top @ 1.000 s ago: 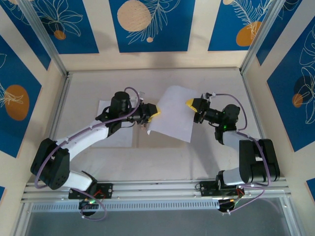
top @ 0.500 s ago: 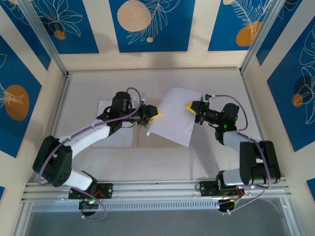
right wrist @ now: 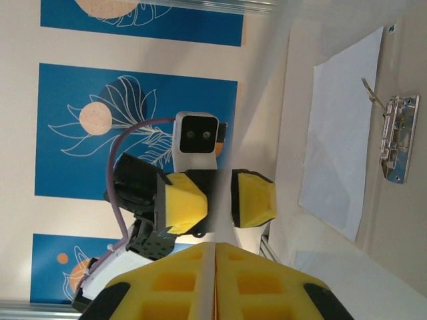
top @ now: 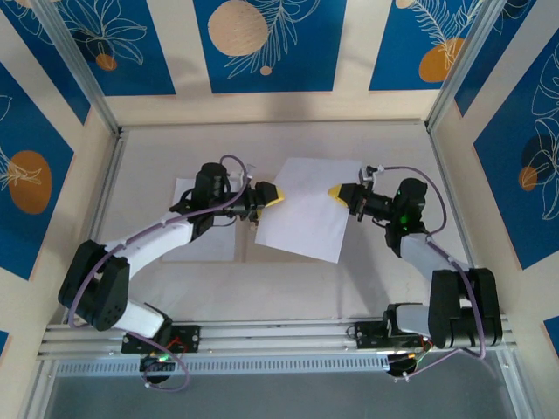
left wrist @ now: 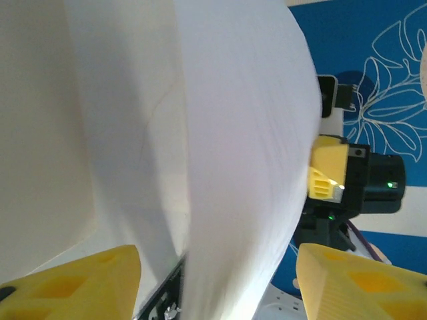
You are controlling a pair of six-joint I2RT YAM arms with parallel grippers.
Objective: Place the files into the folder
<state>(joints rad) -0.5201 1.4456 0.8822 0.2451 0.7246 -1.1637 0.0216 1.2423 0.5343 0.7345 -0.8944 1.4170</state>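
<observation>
- Your right jaws (top: 336,191) are pinched flat on the right edge of the raised sheet (top: 306,209). The right wrist view shows the yellow pads closed with only the paper's thin edge between them.
- Your left jaws (top: 271,195) stand wide. The raised sheet's left edge runs through the gap and neither pad clamps it. The left wrist view shows a yellow pad low on each side of the paper.
- The raised sheet spans the two arms over mid-counter (top: 384,148). It is bowed, and in the top view its near corner dips toward you.
- The flat sheet (top: 210,244) lies on the left side, partly under your left arm. Its right edge sits just beside the raised sheet's left edge.
- In the right wrist view the folder (right wrist: 408,200) is the tan surface with the metal clip (right wrist: 397,137) on it. The flat sheet's edge lies just beside the clip. You can't tell the folder's outline from the top view.
- Room to move: there is bare counter from the raised sheet to the back wall. There is also a bare strip between the sheet and the near rail (top: 279,336).
- Limits: side walls and slanted aluminium posts (top: 458,74) stand at the far corners, and your right arm is near the right wall.
- Wall panels (top: 262,44) carry blue prints of leaves and orange circles.
</observation>
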